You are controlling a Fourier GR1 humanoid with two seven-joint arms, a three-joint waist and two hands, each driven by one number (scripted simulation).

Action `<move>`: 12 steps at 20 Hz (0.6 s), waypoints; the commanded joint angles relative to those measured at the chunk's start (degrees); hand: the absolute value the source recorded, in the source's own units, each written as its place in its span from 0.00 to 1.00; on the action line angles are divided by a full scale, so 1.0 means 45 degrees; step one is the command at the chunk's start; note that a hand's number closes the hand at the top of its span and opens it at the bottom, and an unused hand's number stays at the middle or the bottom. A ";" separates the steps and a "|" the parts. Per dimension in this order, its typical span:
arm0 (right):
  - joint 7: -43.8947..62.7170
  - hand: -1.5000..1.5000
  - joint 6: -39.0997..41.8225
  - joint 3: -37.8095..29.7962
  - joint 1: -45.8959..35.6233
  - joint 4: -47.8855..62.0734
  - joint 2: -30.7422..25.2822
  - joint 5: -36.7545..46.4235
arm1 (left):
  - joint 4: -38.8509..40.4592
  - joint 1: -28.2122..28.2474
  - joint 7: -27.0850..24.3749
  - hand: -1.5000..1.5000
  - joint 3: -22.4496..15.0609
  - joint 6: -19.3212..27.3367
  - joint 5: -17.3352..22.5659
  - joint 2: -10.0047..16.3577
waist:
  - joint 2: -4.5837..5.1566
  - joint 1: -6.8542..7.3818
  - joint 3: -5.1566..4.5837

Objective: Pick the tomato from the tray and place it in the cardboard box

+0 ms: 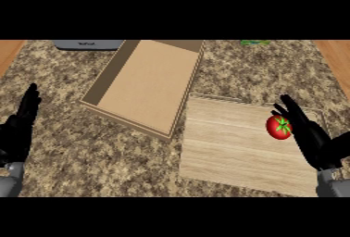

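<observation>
Grasp step: we are holding our right hand (313, 138), fingers apart, beside tomato (277, 127) on tray (232, 148); next, curling round it.

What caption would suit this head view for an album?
Right robot hand beside a tomato on a wooden tray; open cardboard box lies alongside.

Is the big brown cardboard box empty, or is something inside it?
Empty. The brown cardboard box shows only its bare floor. The round red tomato is on the pale wooden tray, next to the right hand.
</observation>
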 commanded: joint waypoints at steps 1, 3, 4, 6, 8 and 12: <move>-0.0179 0.00 0.1933 -0.0515 -0.0503 0.0319 -0.0558 -0.0664 | -0.0167 0.0369 0.0193 0.50 0.0517 -0.0423 -0.0063 0.0342 | 0.0090 0.0017 0.0106; -0.0343 0.00 0.4128 -0.0515 -0.1741 0.0497 -0.1031 -0.1979 | 0.0475 0.0219 -0.0085 0.50 0.0197 -0.0159 -0.0477 0.0426 | 0.0168 0.0245 0.0123; -0.0406 0.00 0.5222 -0.0449 -0.2094 0.0368 -0.1299 -0.2458 | 0.0491 -0.0490 0.0803 0.50 -0.0017 0.0133 -0.0761 0.0447 | 0.0204 0.0138 0.0148; -0.0735 0.00 0.6996 -0.0346 -0.2607 0.0315 -0.1284 -0.3513 | 0.0631 -0.0196 0.0759 0.50 -0.0072 0.0142 -0.1119 0.0831 | 0.0251 0.0437 0.0179; -0.2358 0.00 0.5439 -0.0101 -0.3673 -0.1771 -0.4117 0.1942 | 0.0716 0.0222 0.0744 0.50 -0.0330 -0.0152 -0.0753 0.0392 | -0.0191 0.0425 0.0036; -0.6858 0.00 0.7625 0.0116 -0.1745 0.1586 -0.2827 0.1620 | 0.1158 -0.0002 0.0535 0.50 -0.0173 -0.0155 -0.0882 0.0384 | 0.0381 0.0293 0.0203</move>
